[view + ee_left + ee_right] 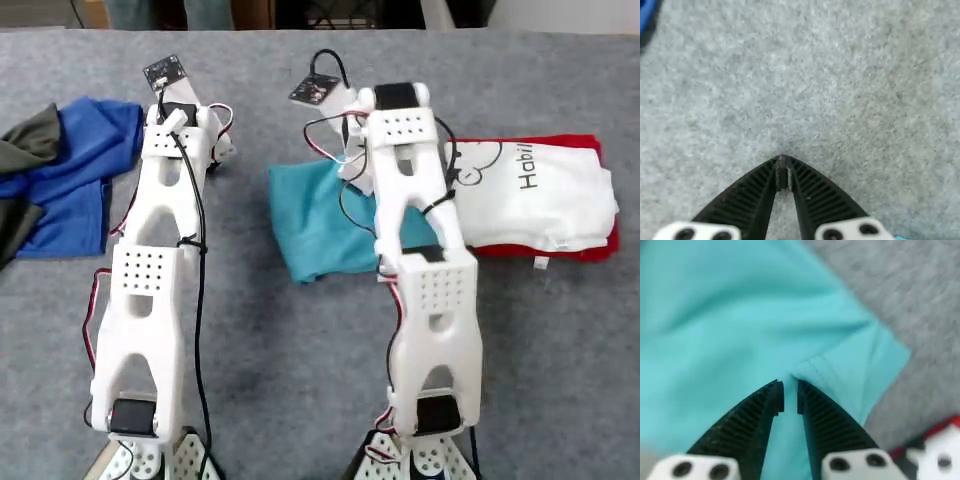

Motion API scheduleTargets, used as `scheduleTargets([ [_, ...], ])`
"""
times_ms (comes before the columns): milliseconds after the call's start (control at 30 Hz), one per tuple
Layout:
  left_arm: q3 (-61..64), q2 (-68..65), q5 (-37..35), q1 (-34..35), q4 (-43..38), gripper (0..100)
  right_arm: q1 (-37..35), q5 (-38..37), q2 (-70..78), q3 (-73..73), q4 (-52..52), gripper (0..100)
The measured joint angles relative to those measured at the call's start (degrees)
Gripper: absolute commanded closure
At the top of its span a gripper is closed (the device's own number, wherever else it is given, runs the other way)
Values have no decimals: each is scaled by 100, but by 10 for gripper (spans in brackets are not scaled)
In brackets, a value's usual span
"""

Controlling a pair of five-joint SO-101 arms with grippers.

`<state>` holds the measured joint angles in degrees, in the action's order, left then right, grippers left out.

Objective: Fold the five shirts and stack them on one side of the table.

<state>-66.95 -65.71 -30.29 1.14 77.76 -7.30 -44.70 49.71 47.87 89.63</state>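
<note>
A teal shirt (315, 225) lies partly folded at the table's middle, half under my right arm (405, 180). My right gripper (790, 390) is low over the teal shirt (730, 325), its jaws nearly together and holding nothing, near a corner. To the right, a folded white shirt (540, 190) is stacked on a red shirt (600, 248). At the far left a crumpled blue shirt (85, 165) lies next to a dark shirt (25, 140). My left gripper (782, 170) is shut with nothing in it, over bare carpet just right of the blue shirt.
Grey carpet (270, 350) covers the table, with bare room between the arms and toward the near edge. Two small circuit boards (165, 70) with loose cables sit near the arms' wrists. A strip of blue cloth (646, 15) shows beside the left gripper.
</note>
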Motion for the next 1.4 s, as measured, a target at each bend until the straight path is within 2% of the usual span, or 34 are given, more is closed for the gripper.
scheduleTargets([
  [233, 0, 0, 0, 0, 0, 971, 510, 0, 1081, 1723, -316, 931],
  [500, 0, 0, 0, 0, 0, 971, 677, 0, 1785, 3815, -316, 931],
  [667, -79, -9, 97, 0, 79, 971, 1354, 0, 2136, 4440, -510, 931],
  [767, -545, -26, 378, -123, 527, 971, 1415, 0, 1952, 4510, 141, 931],
  [900, -1793, 176, 985, -721, 1354, 971, 1257, 264, 1196, 4492, 1020, 931],
  [1000, -2426, 369, 1714, -1301, 1670, 971, 1292, 853, 431, 4141, 1099, 931],
  [1100, -2374, 352, 1934, -1714, 1864, 971, 1354, 1002, -422, 3182, 1125, 931],
  [1233, -1934, 255, 1987, -1723, 1881, 971, 1486, 1037, -1785, 1116, 1134, 931],
  [1400, -1749, -316, 1855, -1503, 1512, 971, 1345, 1037, -3068, -1741, 888, 931],
])
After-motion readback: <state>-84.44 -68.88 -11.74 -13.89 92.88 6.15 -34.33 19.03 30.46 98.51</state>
